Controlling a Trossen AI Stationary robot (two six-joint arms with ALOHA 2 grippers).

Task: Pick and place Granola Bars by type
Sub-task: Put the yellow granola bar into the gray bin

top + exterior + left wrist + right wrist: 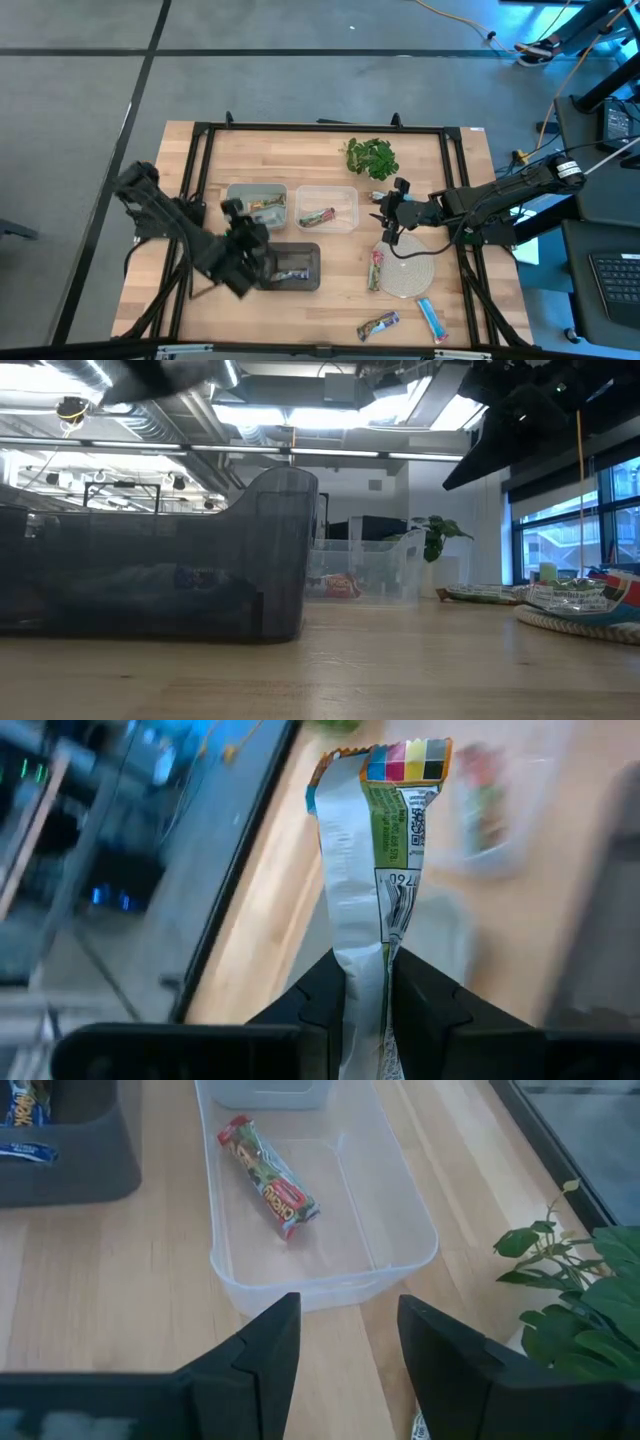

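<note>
My left gripper (365,960) (236,212) hovers by the near left corner of the left clear bin (257,206) and is shut on a silver-and-green granola bar (375,850). My right gripper (348,1315) (388,215) is open above the table, just right of the middle clear bin (320,1270), where a green-and-red bar (268,1175) lies flat. Blue bars (293,270) lie in the dark bin. Another green-and-red bar (376,268) rests on the edge of the round mat. A yellowish bar (378,325) and a blue bar (432,318) lie on the table near its front edge. My left gripper pinches the silver-and-green bar between its two fingers at one end of the wrapper (362,935). The bar runs straight out along the fingers, lifted clear, and its crimped far end with the colour strip (405,760) is free.
A green leafy bunch (372,157) lies near the table's far edge. The woven mat (410,270) sits under the right arm with a dark cable across it. The black frame rails (200,180) border the table. Bare wood lies at the near left.
</note>
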